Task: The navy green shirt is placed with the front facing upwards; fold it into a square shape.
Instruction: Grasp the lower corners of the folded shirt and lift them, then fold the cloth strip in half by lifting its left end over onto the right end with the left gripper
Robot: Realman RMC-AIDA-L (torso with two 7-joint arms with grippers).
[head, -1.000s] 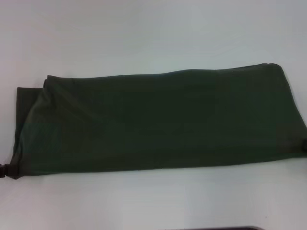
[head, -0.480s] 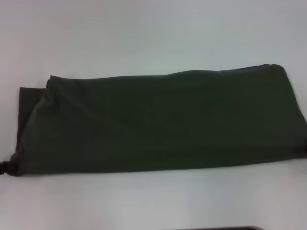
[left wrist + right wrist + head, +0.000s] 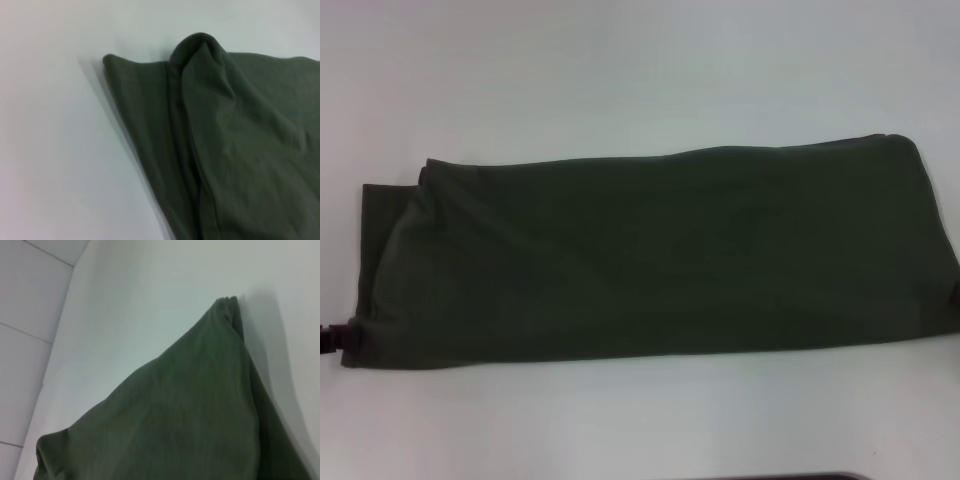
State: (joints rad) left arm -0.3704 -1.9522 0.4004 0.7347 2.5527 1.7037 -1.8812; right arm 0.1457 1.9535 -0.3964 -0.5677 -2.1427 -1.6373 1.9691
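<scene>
My left claw (image 3: 330,338) sits mostly cut off at the navy green shirt (image 3: 650,260)'s near-left corner; grip unreadable.

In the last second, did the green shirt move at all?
Only a little. The navy green shirt slid slightly to the right, its near edge sitting lower in the head view than a second ago. The left gripper, a dark tip at the shirt's near left corner, moved with it. The shirt kept its shape: a long folded band lying across the white table, plain side up.
</scene>
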